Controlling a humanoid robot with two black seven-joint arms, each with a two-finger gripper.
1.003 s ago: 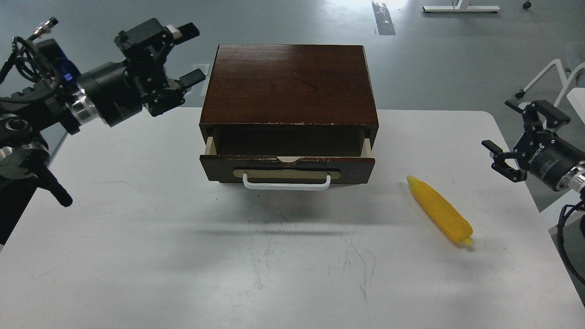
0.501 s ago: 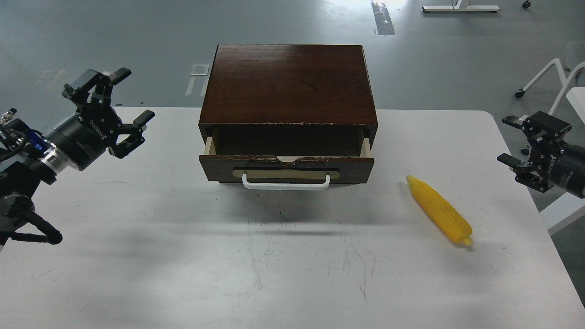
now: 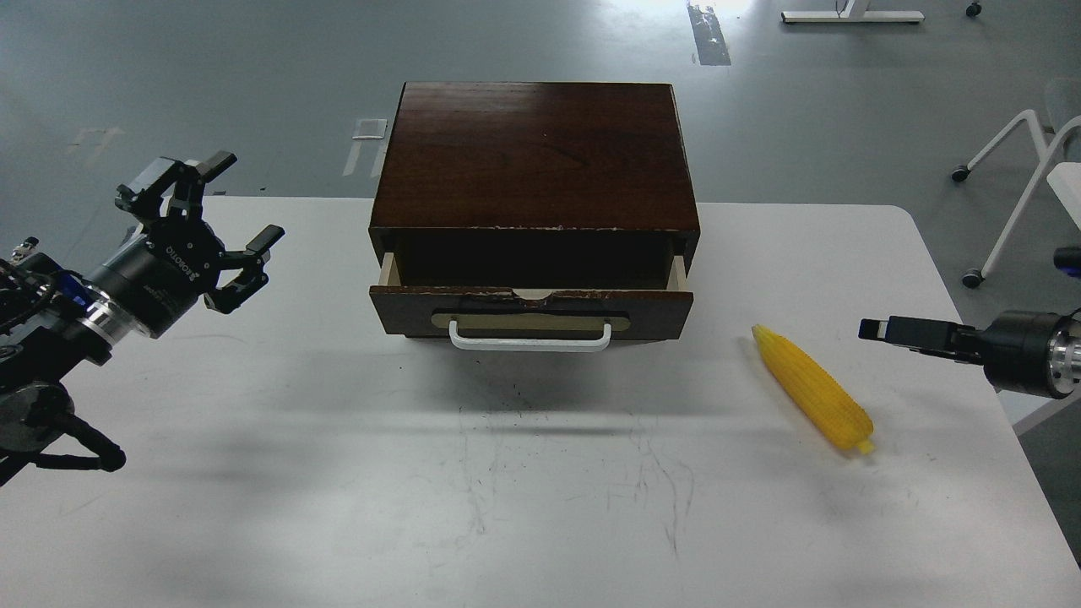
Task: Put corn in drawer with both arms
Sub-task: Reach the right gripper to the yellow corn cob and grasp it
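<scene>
Progress on the task looks partial: the drawer [image 3: 530,306] of the dark wooden cabinet [image 3: 535,156] is pulled out only part way, leaving a shadowed slot between its front panel and the cabinet body, with pale wood sides showing at both ends and the white handle [image 3: 529,339] facing the robot. Nothing can be made out inside that slot; it is too dark to judge. The corn [image 3: 813,389] lies flat on the white table [image 3: 338,473], to the right of the drawer front and clear of it, set diagonally with its tapered tip toward the cabinet and its stub end nearer the robot. Neither arm touches it. The left gripper [image 3: 203,228] hangs above the table's left side, well apart from the cabinet, its fingers spread wide and holding nothing. The right gripper [image 3: 882,328] comes in from the right edge and points at the corn from near by, but it is seen edge-on as a single dark bar, so whether its jaws are apart or together cannot be told. By this reading, the opening step may be adequate, while grasping the corn, carrying it over the drawer, releasing it inside and closing the drawer all remain.
</scene>
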